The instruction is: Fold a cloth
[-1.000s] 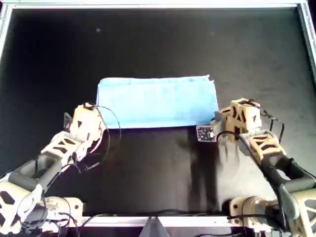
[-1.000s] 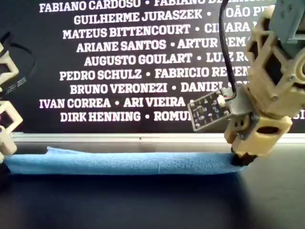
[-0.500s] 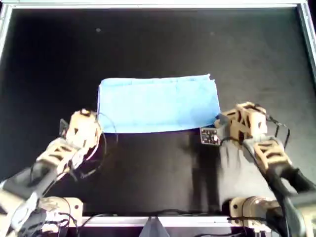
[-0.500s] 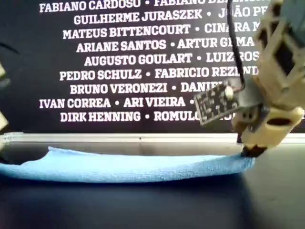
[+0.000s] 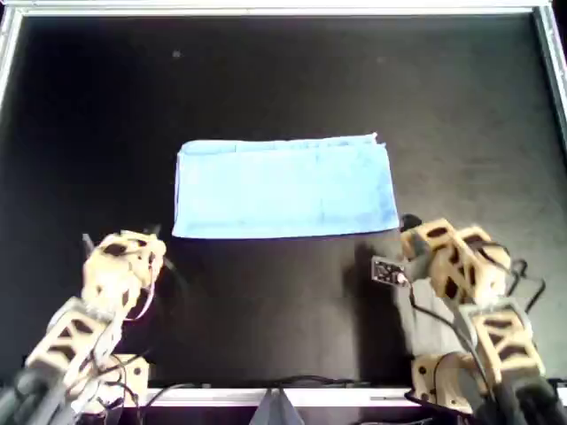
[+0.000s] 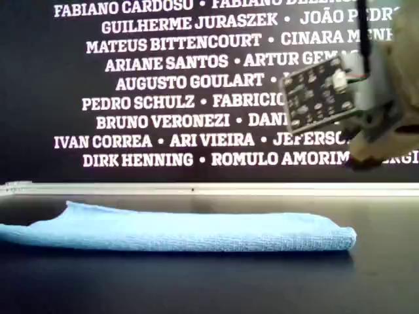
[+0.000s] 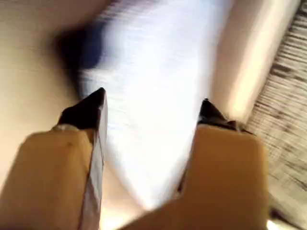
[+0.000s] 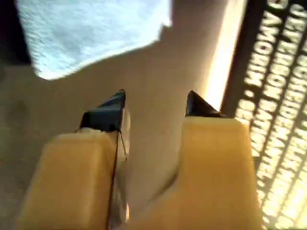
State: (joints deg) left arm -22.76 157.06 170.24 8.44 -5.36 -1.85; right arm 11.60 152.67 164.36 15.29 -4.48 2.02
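The cloth [image 5: 285,188] lies folded into a flat rectangle on the black worktop [image 5: 283,80], near the middle of the overhead view, its long axis running left to right there; in the exterior view its left end is cut off by the frame. Both end effectors sit apart from it on the near side, jaws spread and holding nothing: the left end effector [image 7: 151,108], whose wrist picture is badly blurred, and the right end effector [image 8: 156,103].

Names like "AUGUSTO GOULART" on backboard [image 6: 163,85]
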